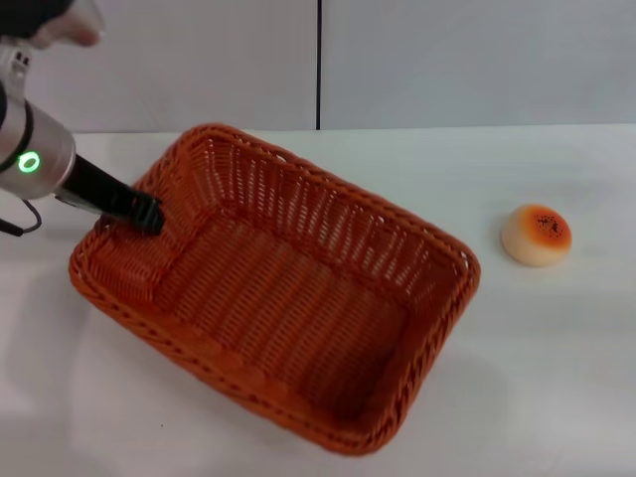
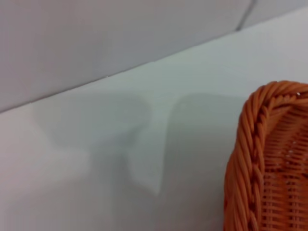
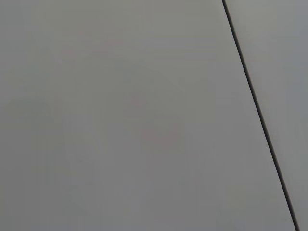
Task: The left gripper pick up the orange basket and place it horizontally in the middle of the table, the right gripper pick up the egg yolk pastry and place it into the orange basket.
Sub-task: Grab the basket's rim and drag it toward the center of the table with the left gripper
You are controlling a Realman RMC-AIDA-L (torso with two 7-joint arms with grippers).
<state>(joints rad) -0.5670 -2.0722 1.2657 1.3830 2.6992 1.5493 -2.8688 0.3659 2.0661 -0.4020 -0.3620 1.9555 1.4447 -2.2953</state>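
Head view: left gripper at the left rim of the orange basket, apparently clamped on it — light, stiff wicker, best taken by its braided rim; basket skewed on the table; right gripper unseen

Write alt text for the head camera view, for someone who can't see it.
A large orange basket sits at an angle on a white table, with the left gripper at the rim of its far left corner. A small round egg yolk pastry lies on the table to the basket's right, apart from it. The right gripper is not in view.
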